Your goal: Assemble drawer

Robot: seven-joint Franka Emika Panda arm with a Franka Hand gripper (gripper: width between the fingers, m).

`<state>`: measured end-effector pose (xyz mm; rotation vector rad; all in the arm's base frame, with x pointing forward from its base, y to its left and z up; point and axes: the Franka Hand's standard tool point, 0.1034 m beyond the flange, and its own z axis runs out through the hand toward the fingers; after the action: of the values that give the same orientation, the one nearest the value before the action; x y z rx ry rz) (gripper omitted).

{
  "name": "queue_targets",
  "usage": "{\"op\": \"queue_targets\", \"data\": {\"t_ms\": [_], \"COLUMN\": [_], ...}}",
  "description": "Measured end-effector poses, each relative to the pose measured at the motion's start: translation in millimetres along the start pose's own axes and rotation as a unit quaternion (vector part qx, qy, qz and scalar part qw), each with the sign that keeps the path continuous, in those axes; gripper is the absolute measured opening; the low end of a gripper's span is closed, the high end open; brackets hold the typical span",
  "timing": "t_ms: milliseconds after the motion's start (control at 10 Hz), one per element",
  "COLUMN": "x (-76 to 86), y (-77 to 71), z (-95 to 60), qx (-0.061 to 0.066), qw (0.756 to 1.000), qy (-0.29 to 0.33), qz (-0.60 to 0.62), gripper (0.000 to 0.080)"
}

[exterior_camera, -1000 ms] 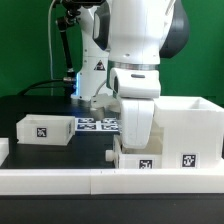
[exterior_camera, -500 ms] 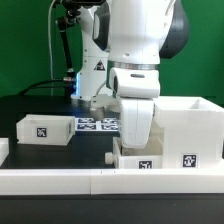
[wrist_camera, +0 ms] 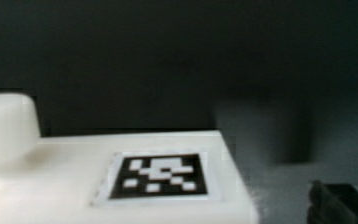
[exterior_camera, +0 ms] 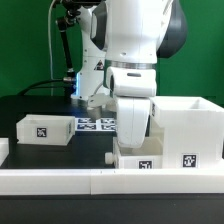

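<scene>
The large hollow drawer shell [exterior_camera: 188, 128] stands at the exterior view's right, with a tag on its front. A shallow tray [exterior_camera: 138, 160] with a tag lies just left of it, touching or nearly touching it. My gripper [exterior_camera: 133, 140] hangs straight down over this tray, its fingertips hidden behind the tray's edge. In the wrist view the tray's white face and tag [wrist_camera: 163, 173] fill the lower part, and one dark fingertip [wrist_camera: 345, 200] shows far out at the edge, so the jaws stand wide and empty. The second tray [exterior_camera: 45, 129] lies alone at the left.
Long low white border rails [exterior_camera: 70, 181] run along the front. The marker board [exterior_camera: 92, 124] lies flat behind the trays. The arm's base and a black stand [exterior_camera: 66, 50] rise at the back, before a green wall.
The hand has shifted very slightly toward the exterior view's left. The trays and the shell have not moved.
</scene>
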<state>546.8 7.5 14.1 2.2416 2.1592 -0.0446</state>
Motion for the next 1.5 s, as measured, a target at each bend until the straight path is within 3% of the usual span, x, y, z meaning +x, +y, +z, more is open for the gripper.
{"op": "queue_targets", "data": {"t_ms": [100,400,500,800,1000,1200,1300,1500], "x": [0.3,-1.3,-9.5,-43.9,-45.3,-66.0,-69.1,-74.3], "y": [1.7,12.4,17.5,31.0,29.5,22.4,21.2,31.6], "z": [-4.8,-41.3,-45.0,-42.8,-41.5,-30.7,-24.5,-18.9], "qx": [-0.002,0.01,0.012,0.016,0.018,0.02,0.031,0.041], "qw": [1.0,1.0,1.0,1.0,1.0,0.999,0.997,0.994], "qy": [0.0,-0.008,-0.01,-0.009,-0.005,0.044,0.062,0.096], "qz": [0.004,0.024,0.021,-0.012,-0.013,-0.017,-0.015,-0.017], "gripper": [0.0639,0.0649,0.0648,0.0648,0.0648,0.0648,0.0648,0.0648]}}
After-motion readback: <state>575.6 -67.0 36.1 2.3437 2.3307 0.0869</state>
